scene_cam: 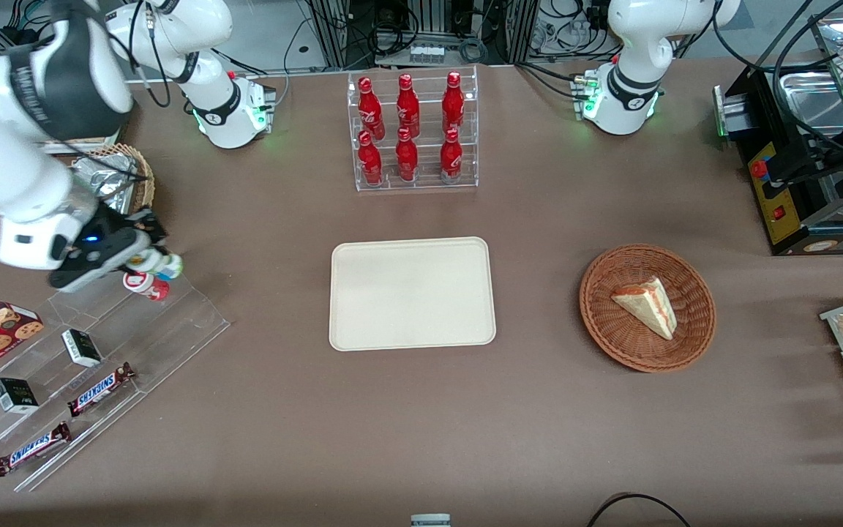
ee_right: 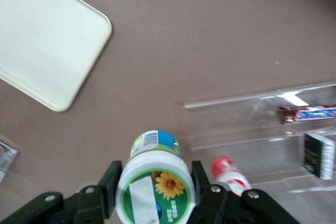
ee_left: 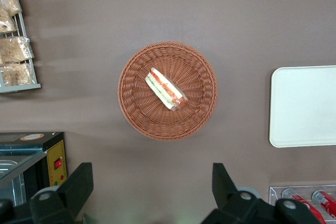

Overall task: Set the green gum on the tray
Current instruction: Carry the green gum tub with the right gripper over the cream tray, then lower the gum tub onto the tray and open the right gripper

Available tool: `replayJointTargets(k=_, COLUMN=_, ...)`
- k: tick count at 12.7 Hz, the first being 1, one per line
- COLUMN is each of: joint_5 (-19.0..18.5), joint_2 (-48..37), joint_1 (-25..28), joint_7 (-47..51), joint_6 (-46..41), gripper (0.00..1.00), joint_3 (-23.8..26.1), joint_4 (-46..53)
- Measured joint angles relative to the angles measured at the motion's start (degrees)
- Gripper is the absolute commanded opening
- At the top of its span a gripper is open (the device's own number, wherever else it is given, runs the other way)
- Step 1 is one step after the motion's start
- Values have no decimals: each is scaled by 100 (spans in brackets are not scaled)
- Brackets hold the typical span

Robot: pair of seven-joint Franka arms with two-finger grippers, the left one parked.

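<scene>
Green gum clamped by its lid between both fingers of gripper, held above clear stepped rack, red bottle just beside, tray well apart

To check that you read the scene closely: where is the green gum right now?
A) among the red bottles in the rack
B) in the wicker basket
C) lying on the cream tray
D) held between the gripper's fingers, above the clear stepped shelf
D: the gripper is shut on the green gum, and the tray is bare.
</scene>
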Motion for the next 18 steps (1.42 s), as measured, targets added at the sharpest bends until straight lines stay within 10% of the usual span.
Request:
replayJointTargets(k=7, joint_5=-1, joint_2=1607, joint_1=2004, joint_7=3683, joint_6=224, gripper=0, joint_3=15, joint_4=1103)
replayJointTargets(k=18, joint_5=126, joint_2=3722, joint_1=3122, joint_7=6118, joint_6=2236, gripper=0, joint_3=89, joint_4=1421)
